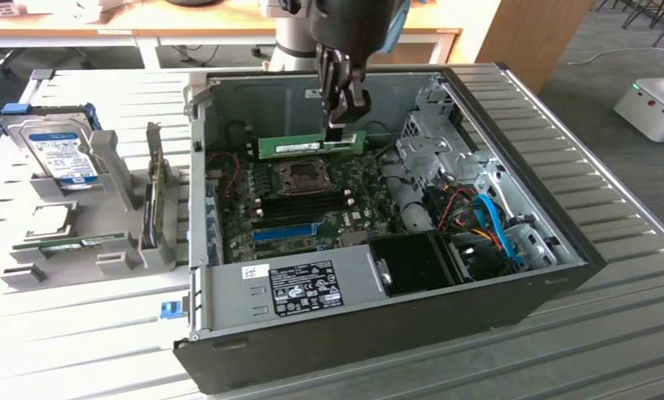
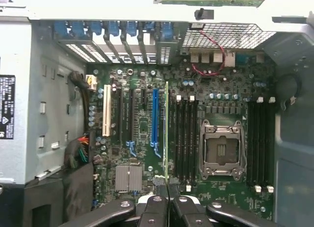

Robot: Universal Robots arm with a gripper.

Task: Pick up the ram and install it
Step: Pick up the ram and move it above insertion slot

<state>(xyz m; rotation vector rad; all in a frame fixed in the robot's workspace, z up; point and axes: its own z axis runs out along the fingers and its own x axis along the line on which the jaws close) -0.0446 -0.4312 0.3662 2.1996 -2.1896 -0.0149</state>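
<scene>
**Step in hand (judged):** transfer/align. Pick-up done, seating not yet.

**Gripper:** The gripper (image 1: pixel 337 133) is pinching the ram (image 1: pixel 301 146) by its upper long edge, off-centre toward the 3 o'clock end.

**Ram posn:** The stick hangs level inside the open case (image 1: pixel 265 108), clear of the motherboard (image 1: pixel 354 218). In the exterior view it sits at 12 o'clock of the CPU socket (image 1: pixel 306 173). The black DIMM slots (image 1: pixel 309 200) lie at 6 o'clock of the socket.

**Other items:** A second stick (image 1: pixel 74 244) lies on the tray (image 1: pixel 26 275), approx 9 o'clock of the case. The hard drive (image 1: pixel 59 154) is at 10 o'clock.

**Next move calls for (judgement):** lower edge parallel w/ and centred over one slot, then a straight press. Skew risks a jam at the latches.

**View diff:**
- Wrist view gives the ram (image 2: pixel 166 128) edge-on, a thin green line running out from the gripper (image 2: pixel 167 187). It lies just beside the slot bank (image 2: pixel 184 138), so lateral alignment reads here.
- Ext. view adds height off the board and the spare's location.
</scene>
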